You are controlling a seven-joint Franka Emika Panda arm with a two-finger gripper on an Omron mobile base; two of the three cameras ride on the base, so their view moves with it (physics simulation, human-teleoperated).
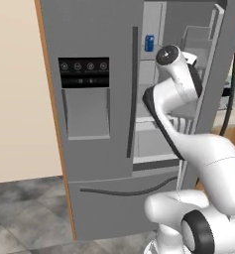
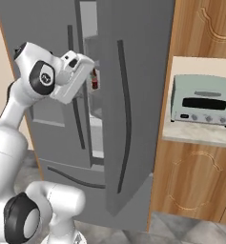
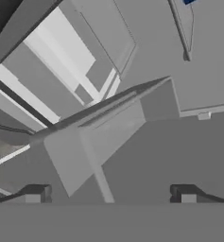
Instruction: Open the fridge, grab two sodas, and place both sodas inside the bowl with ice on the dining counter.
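- Two dark fingertips (image 3: 35, 193) of the gripper (image 3: 108, 194) rise at the bottom of the hand view, set wide apart with nothing between them: the pincer is released and holds nothing.
- Beyond them the hand view looks, rolled over, into the grey inside of the fridge (image 3: 146, 142), with pale shelves and bins slanting across; a scrap of dark blue sits at the top edge, too small to name.
- From the left base view, the white arm bends up from the lower right and reaches toward the open right half of the fridge (image 1: 89, 30), its wrist in front of the shelves.
- On an upper shelf there, just left of the wrist, stands the blue can (image 1: 149, 43), upright and apart from the hand.
- Left door of the fridge is closed, carrying the black dispenser panel (image 1: 84, 72) and a dark vertical bar handle (image 1: 132, 89); the bottom drawer (image 1: 119, 203) is closed too.
- Right door (image 2: 133, 95) stands swung out, its outer face seen in the right base view, with its own dark bar handle (image 2: 125, 114).
- Through the gap between the doors a small dark bottle with red on it (image 2: 94, 80) shows, just beside the hand.
- Right of the fridge, a pale green toaster oven (image 2: 202, 100) sits in a niche of the wooden cabinets (image 2: 195, 181).
- Grey stone tiles cover the floor (image 1: 25, 213).
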